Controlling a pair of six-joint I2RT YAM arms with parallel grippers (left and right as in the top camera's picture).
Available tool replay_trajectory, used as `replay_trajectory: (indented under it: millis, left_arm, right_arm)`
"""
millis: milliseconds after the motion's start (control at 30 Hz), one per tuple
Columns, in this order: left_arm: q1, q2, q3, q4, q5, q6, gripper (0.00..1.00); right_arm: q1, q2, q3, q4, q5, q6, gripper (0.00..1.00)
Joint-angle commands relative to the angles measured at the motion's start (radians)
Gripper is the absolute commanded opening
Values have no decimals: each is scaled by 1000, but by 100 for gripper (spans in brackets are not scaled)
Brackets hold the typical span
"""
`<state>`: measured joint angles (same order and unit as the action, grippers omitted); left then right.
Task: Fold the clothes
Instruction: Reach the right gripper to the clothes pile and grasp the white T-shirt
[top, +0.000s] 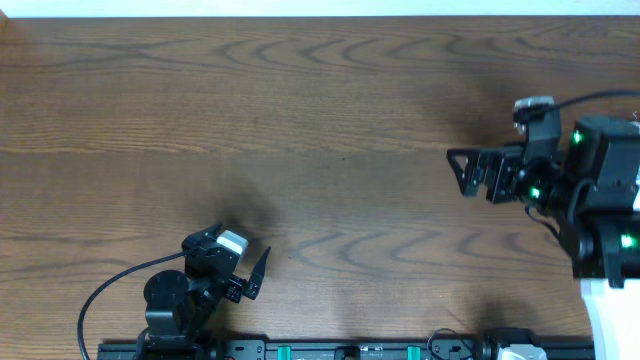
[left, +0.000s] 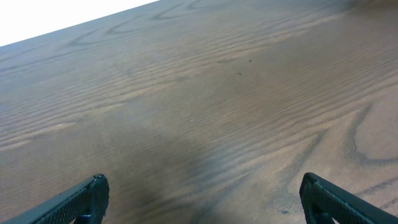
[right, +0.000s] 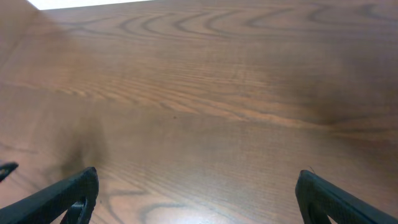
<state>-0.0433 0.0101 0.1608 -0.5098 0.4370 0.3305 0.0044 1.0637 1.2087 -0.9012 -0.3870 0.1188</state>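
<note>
The clothes are out of view in all three views; only bare brown wooden table (top: 320, 110) shows. My left gripper (top: 243, 241) sits near the table's front edge, left of centre, pointing up and right; it is open with nothing between its fingers. In the left wrist view, the left gripper (left: 203, 183) has its two black fingertips far apart over bare wood. My right gripper (top: 457, 172) hovers at the right side pointing left, open and empty. The right wrist view shows that gripper (right: 198, 174) spread wide above the table (right: 205, 93).
A black rail (top: 350, 351) runs along the front edge between the arm bases. A black cable (top: 97, 298) loops from the left arm's base. The right arm's body (top: 600, 190) with green lights stands at the right edge. A white strip (top: 300, 6) borders the far edge.
</note>
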Motion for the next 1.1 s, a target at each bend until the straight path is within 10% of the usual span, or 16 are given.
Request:
replay_trajectory:
  millis: [0,600,1067]
  left_arm:
    - [-3,-5,-19,3,-5,6,98]
    - [-3,-5,-19,3,-5,6,98]
    - [-3,-5,-19,3,-5,6,98]
  right_arm:
    - [7,53,32,-8,55,71,99]
    - [-28,127,36,-92,409,283,99]
    - [-559,200,36,-195,536,375,99]
